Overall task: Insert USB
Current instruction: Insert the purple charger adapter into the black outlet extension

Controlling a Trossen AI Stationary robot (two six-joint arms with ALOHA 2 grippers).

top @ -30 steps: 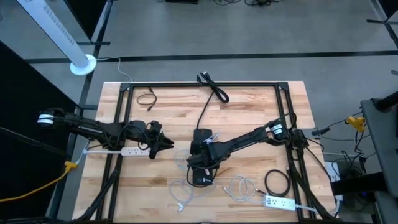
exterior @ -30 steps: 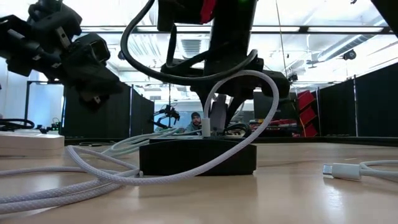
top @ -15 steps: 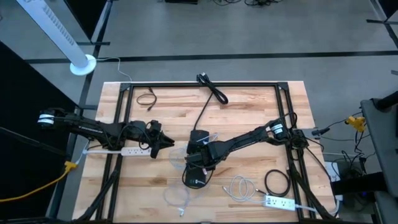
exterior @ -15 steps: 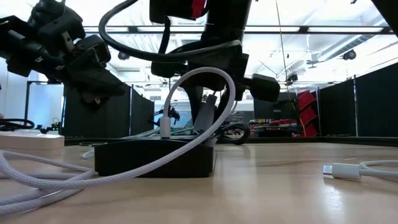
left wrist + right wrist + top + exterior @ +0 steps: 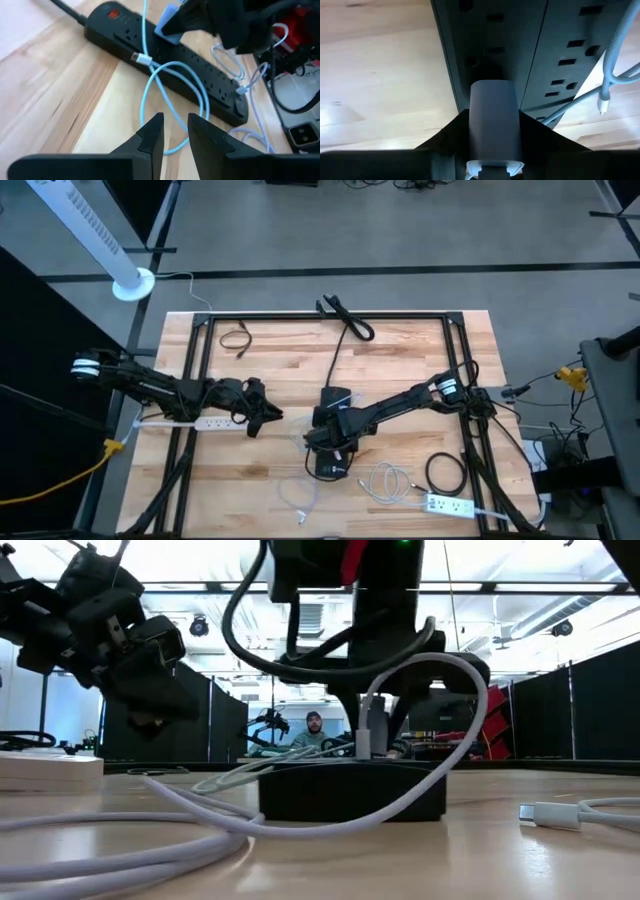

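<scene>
- Right wrist view: a white charger block (image 5: 492, 117) is clamped in the right tool (image 5: 492, 145), held over the black power strip (image 5: 520, 45) for alignment with an outlet.
- Left tool (image 5: 175, 132), narrowly parted and empty, is kept beside the strip on the bench (image 5: 55, 95).

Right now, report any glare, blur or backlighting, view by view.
Low view: bright ceiling lights silhouette the arms and black power strip. Right wrist view: the white charger held by the right gripper is soft, close to the lens. High view: evenly lit.
</scene>
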